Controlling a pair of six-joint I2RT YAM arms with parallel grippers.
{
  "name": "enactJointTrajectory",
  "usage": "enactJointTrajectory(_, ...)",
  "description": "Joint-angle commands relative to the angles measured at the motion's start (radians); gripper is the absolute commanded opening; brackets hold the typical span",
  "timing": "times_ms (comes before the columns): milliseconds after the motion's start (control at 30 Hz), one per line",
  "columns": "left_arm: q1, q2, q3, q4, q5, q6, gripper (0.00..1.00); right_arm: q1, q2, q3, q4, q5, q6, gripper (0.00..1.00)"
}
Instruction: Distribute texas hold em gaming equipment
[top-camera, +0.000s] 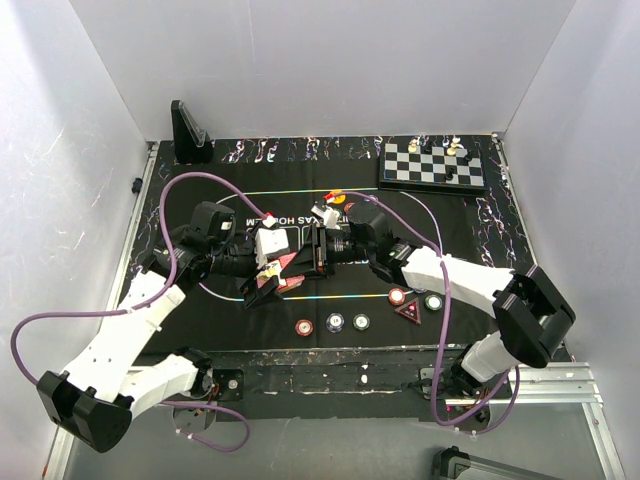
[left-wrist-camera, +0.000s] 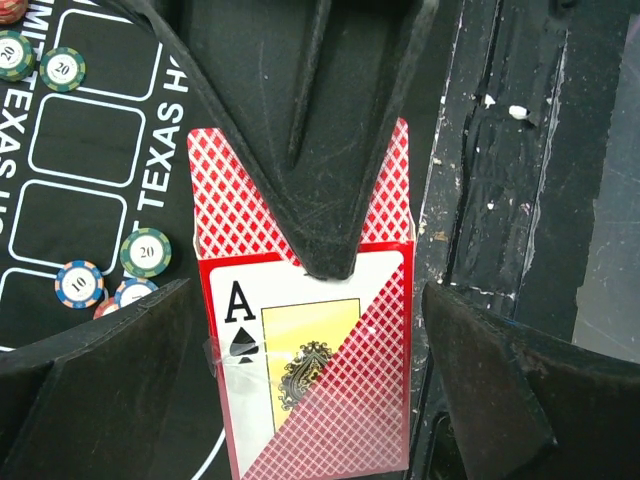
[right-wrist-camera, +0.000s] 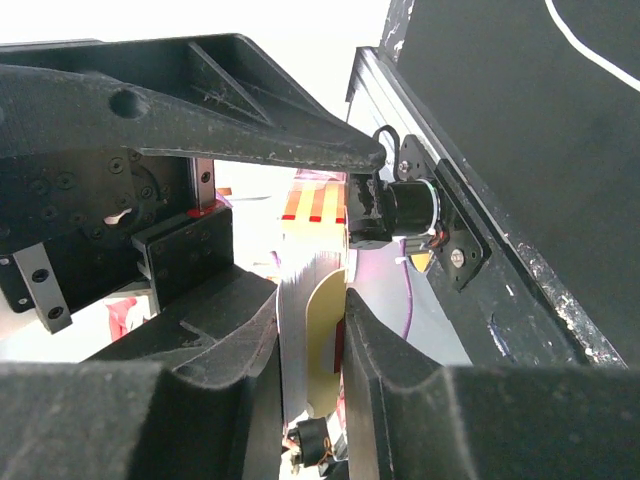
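**Passing the cards from claw to claw above the mat**

The cards (left-wrist-camera: 310, 390) hang over the middle of the mat (left-wrist-camera: 90, 160), off its surface, caught between my two arms where they meet nose to nose. Their long axis runs straight along my left claw's (left-wrist-camera: 305, 298) reach, pointing toward the right arm. My right claw (right-wrist-camera: 312, 300) is clenched on them: in its own view they sit edge-on and upright, a finger pressed to each face. My left claw is released, its fingers spread to either side of the long edges, with a clear gap on one side; whether the other finger brushes the edge I cannot tell. Both claws are at the cards, but only the right one carries them. I judge the next move is to draw them back along that axis. The chips (left-wrist-camera: 145, 252) lie well apart, below and to one side.
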Motion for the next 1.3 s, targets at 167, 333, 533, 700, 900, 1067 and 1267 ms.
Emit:
enactJointTrajectory(167,-0.014,0.004,0.043,0.031,0.034,0.002,0.98,0.009,0.000,0.026,0.087,-0.003,0.020,0.22)
enactJointTrajectory(333,-0.031,-0.005,0.030,0.037,0.020,0.015,0.93,0.009,0.006,0.043,0.071,-0.002,0.013,0.22)
enactJointTrajectory(533,-0.034,0.007,0.042,0.009,0.013,0.044,0.74,0.009,0.017,0.044,0.080,-0.003,0.020,0.22)
enactJointTrajectory(700,-0.038,-0.004,0.031,0.014,-0.009,0.042,0.50,0.009,0.015,0.043,0.090,0.004,0.025,0.22)
enactJointTrajectory(900,-0.040,-0.014,0.031,0.017,-0.038,0.027,0.45,0.009,0.017,0.041,0.091,0.005,0.030,0.34)
enactJointTrajectory(1067,-0.040,-0.017,0.026,0.005,-0.040,0.019,0.43,0.000,-0.008,0.012,0.068,0.016,0.013,0.56)
enactJointTrajectory(1267,-0.040,-0.005,0.031,-0.035,-0.023,0.030,0.47,-0.009,-0.029,0.026,-0.063,0.036,-0.062,0.59)
